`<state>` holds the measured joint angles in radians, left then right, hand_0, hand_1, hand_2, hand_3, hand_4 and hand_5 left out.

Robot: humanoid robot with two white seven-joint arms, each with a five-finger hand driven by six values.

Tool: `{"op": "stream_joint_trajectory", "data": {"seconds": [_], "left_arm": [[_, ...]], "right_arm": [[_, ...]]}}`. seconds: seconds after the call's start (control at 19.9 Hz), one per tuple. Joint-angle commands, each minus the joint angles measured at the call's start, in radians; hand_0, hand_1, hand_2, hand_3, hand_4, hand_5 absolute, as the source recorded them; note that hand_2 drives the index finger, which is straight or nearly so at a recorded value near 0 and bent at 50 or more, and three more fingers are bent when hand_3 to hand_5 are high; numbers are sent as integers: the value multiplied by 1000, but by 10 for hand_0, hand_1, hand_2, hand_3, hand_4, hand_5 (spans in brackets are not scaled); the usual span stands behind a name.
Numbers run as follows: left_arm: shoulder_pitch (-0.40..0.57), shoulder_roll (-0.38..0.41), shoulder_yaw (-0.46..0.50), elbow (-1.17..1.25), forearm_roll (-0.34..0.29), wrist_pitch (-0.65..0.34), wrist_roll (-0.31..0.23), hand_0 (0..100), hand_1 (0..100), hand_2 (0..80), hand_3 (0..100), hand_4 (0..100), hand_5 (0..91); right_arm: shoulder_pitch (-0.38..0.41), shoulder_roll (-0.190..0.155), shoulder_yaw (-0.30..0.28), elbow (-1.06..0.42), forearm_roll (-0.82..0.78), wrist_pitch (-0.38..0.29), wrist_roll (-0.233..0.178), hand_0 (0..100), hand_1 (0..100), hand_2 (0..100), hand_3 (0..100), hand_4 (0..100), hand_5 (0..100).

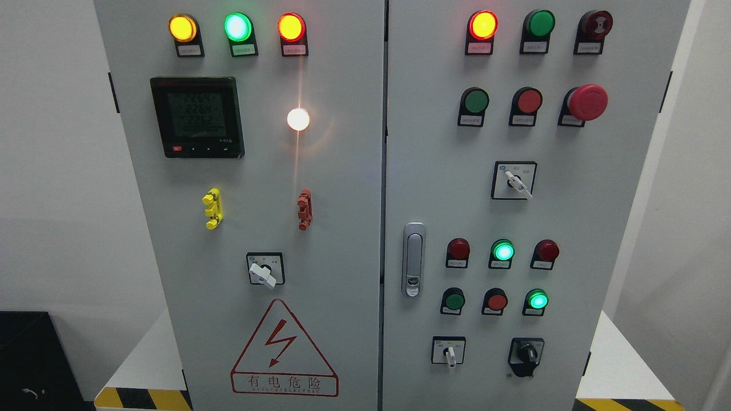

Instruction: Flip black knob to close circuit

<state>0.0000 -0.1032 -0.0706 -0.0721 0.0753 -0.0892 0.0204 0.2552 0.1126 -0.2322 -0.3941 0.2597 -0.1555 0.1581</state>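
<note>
A black rotary knob [526,355] sits at the lower right of the grey electrical cabinet's right door [537,217], below a lit green lamp [537,299]. Its handle stands roughly upright. To its left is a small white-handled selector switch [449,352]. Neither of my hands nor arms shows in the head view.
The cabinet front carries lit lamps, push buttons, a red mushroom stop button [588,101], a digital meter [197,117], white selector switches [515,181] [264,273], a door latch [413,260] and a red warning triangle [284,351]. A dark box [28,359] stands at lower left.
</note>
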Motion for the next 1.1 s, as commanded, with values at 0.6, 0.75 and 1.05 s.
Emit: {"op": "stream_joint_trajectory", "data": {"seconds": [0.6,0.75,1.05], "left_arm": [[6,0,0,0,0,0,0,120,556,0,0,0,0],[6,0,0,0,0,0,0,120,556,0,0,0,0],[6,0,0,0,0,0,0,120,556,0,0,0,0]], "right_arm": [[-1,-1,56,-61,88,1,18,0,121,0,0,0,0],[1,-1,57,-135,179,31,18,0,140,0,44,0,0],[1,-1,60,-268,357,59,12,0,146,138,200,159,0]]}}
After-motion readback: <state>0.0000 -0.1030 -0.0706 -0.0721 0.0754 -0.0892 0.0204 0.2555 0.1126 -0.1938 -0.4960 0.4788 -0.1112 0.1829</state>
